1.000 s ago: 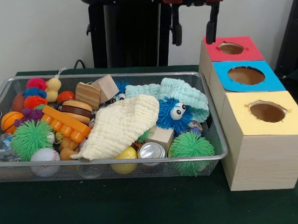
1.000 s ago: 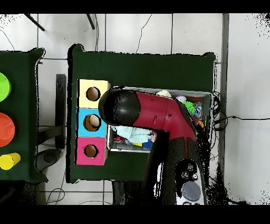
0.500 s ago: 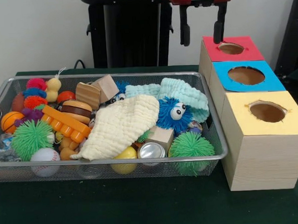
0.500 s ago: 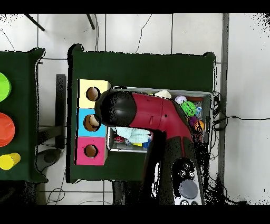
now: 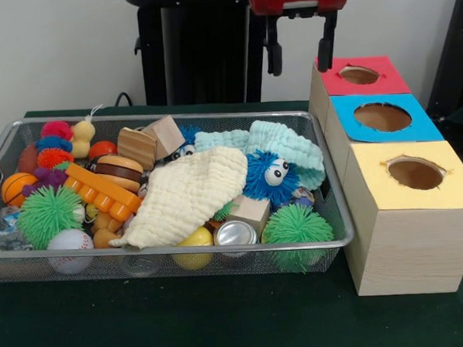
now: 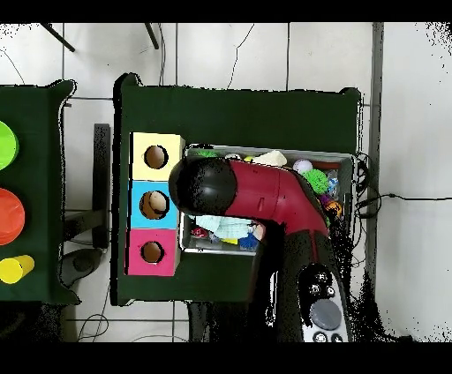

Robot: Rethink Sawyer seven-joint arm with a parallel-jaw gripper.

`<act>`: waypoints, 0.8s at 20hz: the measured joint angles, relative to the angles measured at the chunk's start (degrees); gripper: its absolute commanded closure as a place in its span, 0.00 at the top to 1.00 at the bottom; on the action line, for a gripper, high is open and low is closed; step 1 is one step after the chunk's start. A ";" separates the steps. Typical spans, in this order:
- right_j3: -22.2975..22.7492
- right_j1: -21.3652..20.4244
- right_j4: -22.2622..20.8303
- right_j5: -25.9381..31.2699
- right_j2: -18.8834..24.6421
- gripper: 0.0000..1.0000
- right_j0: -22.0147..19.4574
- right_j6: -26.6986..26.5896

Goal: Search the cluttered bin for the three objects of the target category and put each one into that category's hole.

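Three holes sit in a row on the wooden box at the bin's side: one in the red top [image 5: 360, 75], one in the blue top [image 5: 382, 117], one in the yellow top [image 5: 415, 173], each a single round cut. Beside them the wire bin [image 5: 166, 251] on the green desk [image 5: 224, 321] is packed. Two green spiky balls show, one at the front corner nearest the box [image 5: 296, 228] and one at the opposite end [image 5: 49, 214]. One blue fuzzy creature with googly eyes [image 5: 269, 177] sits mid-bin, touching one cream cloth [image 5: 188, 195] draped over the heap, and one pale teal cloth [image 5: 280, 146] lies behind it. Two wooden blocks [image 5: 151, 141] lean together at the back, a third [image 5: 250, 211] pokes out near one silver can [image 5: 235, 233]. One baseball [image 5: 70, 242], one small basketball [image 5: 16, 187], one orange toothed piece [image 5: 102, 189]. Up top, the tool [image 5: 299, 49] hangs above the bin's back rim near the red top, its two black fingers spread with nothing between them.
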 measured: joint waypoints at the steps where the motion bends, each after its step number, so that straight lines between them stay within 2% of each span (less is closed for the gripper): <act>1: 0.23 -0.04 -0.18 -0.01 0.07 1.00 -0.19 0.00; 16: 2.43 -1.06 -3.31 -0.01 2.11 1.00 -2.13 0.00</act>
